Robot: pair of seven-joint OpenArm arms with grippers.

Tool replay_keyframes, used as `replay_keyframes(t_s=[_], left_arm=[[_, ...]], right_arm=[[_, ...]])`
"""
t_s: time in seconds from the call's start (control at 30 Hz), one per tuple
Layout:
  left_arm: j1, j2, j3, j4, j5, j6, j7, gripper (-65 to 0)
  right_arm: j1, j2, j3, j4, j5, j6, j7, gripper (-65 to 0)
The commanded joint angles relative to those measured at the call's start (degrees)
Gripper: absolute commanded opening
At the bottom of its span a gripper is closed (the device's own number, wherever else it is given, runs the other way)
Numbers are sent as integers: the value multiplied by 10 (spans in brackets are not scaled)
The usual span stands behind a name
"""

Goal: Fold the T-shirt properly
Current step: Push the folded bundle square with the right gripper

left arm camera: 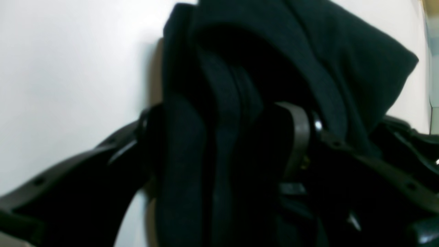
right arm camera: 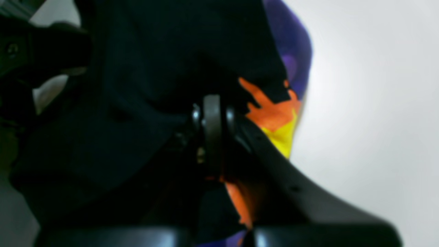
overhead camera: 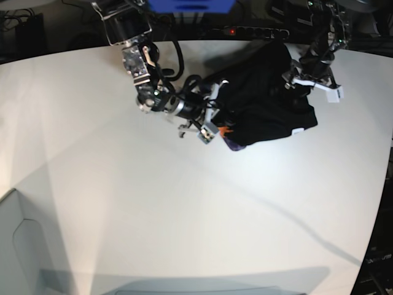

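The right tool pinches the black T-shirt, which lies bunched at the upper right of the white tabletop. Left tool is part open at its right side, right tool grips its left edge near the orange mark.

A lab bench: bare white table, power strip and cables behind.
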Motion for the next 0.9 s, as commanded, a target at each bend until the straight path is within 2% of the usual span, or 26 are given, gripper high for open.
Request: replay_keyframes(t_s=[0.0, 0.2, 0.3, 0.53, 0.73, 0.87], left_arm=[[3, -5, -4, 4, 1, 1, 1, -233], [3, -5, -4, -30, 1, 0, 1, -233], [3, -5, -4, -31, 1, 0, 1, -233], [3, -5, -4, -31, 1, 0, 1, -233], [3, -2, -4, -31, 42, 0, 1, -233], [3, -2, 0, -31, 54, 0, -1, -233]], right_arm=[[6, -5, -2, 14, 7, 2, 10, -650], [8, -5, 0, 108, 7, 2, 3, -650], [13, -10, -1, 116, 7, 2, 4, -650], [82, -38, -3, -21, 9, 2, 15, -650], [123, -41, -1, -141, 9, 2, 75, -650], [114, -36, 0, -127, 9, 2, 78, -650]])
